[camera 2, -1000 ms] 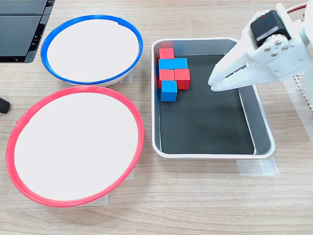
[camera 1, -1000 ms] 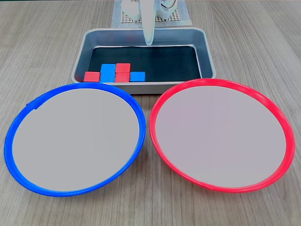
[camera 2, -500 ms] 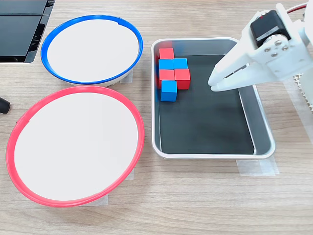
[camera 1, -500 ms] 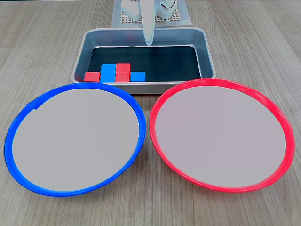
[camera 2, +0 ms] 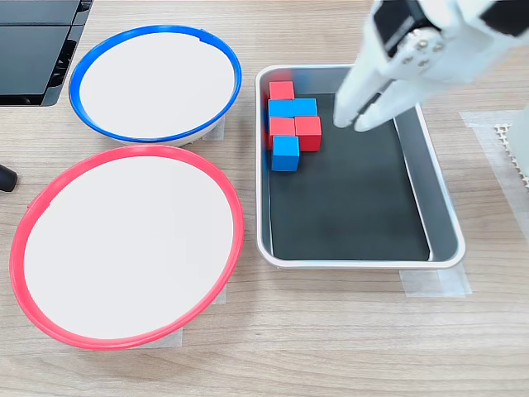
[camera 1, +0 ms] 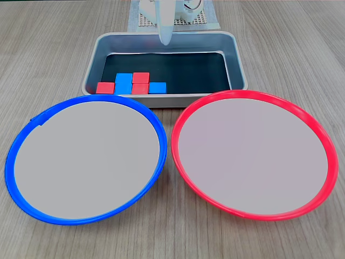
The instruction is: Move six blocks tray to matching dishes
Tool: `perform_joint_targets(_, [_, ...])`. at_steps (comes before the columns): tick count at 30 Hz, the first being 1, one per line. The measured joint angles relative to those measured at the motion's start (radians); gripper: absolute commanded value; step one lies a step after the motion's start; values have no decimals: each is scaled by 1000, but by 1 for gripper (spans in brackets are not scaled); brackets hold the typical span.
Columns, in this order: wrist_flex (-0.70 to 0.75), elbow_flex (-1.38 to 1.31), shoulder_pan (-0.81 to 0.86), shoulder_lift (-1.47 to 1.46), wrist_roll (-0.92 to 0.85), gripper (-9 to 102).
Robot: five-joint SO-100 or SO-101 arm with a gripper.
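The silver tray (camera 1: pixel 237 59) (camera 2: pixel 442 215) holds the blocks in one tight cluster. In a fixed view the cluster sits at the tray's upper left: a red block (camera 2: pixel 281 89), a pair of blue blocks (camera 2: pixel 292 107), two red blocks (camera 2: pixel 281 126) (camera 2: pixel 308 131) and a blue block (camera 2: pixel 285 153). Another fixed view shows them at the tray's front left (camera 1: pixel 139 88). My white gripper (camera 2: pixel 350 124) (camera 1: pixel 165 41) hangs over the tray, just right of the cluster, fingers together and holding nothing. The blue-rimmed dish (camera 1: pixel 32 127) (camera 2: pixel 91 58) and the red-rimmed dish (camera 1: pixel 312 121) (camera 2: pixel 50 194) have nothing in them.
A black device (camera 2: pixel 33 50) lies at the table's upper left, and a small dark object (camera 2: pixel 4 178) pokes in at the left edge. A white mesh mat (camera 2: pixel 512 141) (camera 1: pixel 207 21) lies under the arm's base. Bare wood table surrounds the dishes.
The gripper has swung from the tray's far side towards the block cluster and risen, looming larger in one view. Blocks, tray and dishes have not moved.
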Motion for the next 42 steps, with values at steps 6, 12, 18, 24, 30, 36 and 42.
perform_joint_targets(6, [38, -337, -11, -422, -17, 19])
perform_joint_targets(12, [52, -428, 12, -600, -75, 19])
perform_joint_targets(18, [75, -474, 37, -681, -123, 18])
perform_joint_targets(24, [89, -508, 67, -727, -140, 17])
perform_joint_targets(30, [84, -502, 91, -739, -196, 7])
perform_joint_targets(36, [155, -413, 28, -680, -281, 0])
perform_joint_targets(42, [265, -462, -77, -603, -273, 0])
